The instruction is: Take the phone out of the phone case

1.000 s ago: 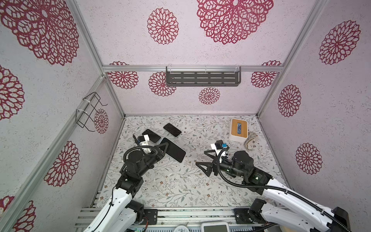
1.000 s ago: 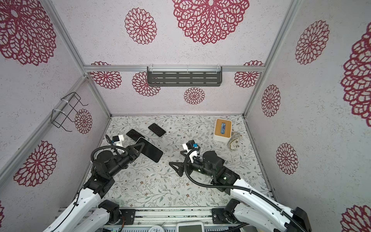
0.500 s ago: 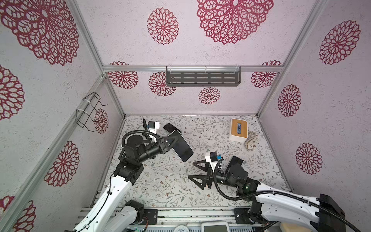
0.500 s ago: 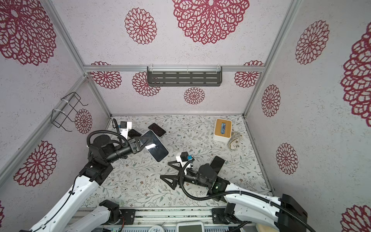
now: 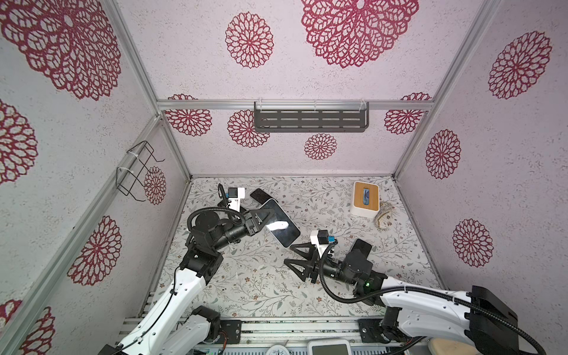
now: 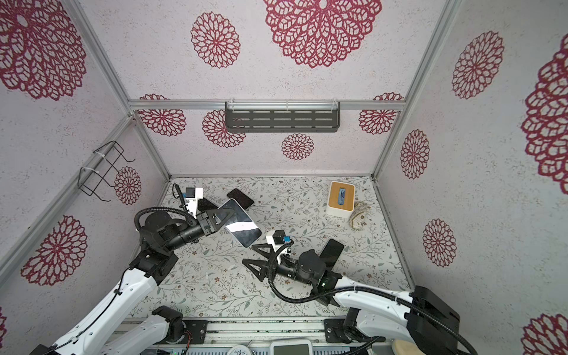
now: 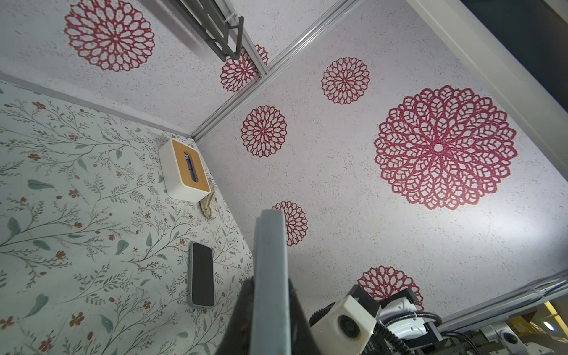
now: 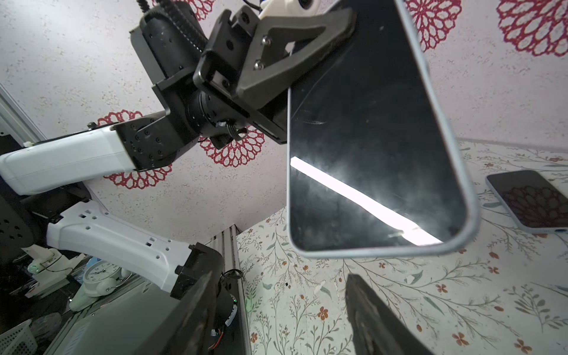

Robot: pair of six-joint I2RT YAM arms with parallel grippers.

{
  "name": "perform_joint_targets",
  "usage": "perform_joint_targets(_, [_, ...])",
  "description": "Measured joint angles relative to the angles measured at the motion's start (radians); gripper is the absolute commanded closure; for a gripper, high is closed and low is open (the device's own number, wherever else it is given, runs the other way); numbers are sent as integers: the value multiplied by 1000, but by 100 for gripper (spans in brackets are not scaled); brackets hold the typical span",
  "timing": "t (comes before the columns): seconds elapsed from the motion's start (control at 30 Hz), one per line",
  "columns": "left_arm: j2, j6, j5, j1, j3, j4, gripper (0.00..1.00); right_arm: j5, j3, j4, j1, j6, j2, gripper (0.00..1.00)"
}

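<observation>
Jaws of right gripper [image 5: 288, 254] stand apart, empty, nearest in a top view. Phone [image 5: 282, 230], in its phone case [image 8: 368, 252], hangs aloft just toward 12 o'clock of them, long axis 5-to-11 o'clock, free end nearest. Beyond, left gripper [image 5: 264, 216] clamps its 9 o'clock edge.

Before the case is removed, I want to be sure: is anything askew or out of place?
Only the cased phone: it hangs tilted above the table, clamped at one end by the left jaws. The other phones lie flat; nothing looks spilled or damaged.
</observation>
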Motion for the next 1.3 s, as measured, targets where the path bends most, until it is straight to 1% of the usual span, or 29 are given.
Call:
perform_joint_targets(0.2, [-2, -31, 0, -3, -29, 47, 100, 8, 2, 40, 0, 10, 10, 43])
perform_joint_targets(0.5, [-6, -85, 0, -5, -72, 153, 100, 9, 2, 89, 0, 32, 32, 50])
perform_joint_targets(0.63, [-6, -105, -1, -8, -87, 198, 100, 10, 2, 100, -1, 44, 32, 59])
perform_joint_targets(0.83, [-6, -129, -2, -12, -109, 255, 100, 13, 2, 105, -3, 56, 32, 62])
perform_joint_targets(1.3, [9, -148, -9, -39, -119, 317, 100, 14, 2, 111, -9, 65, 32, 75])
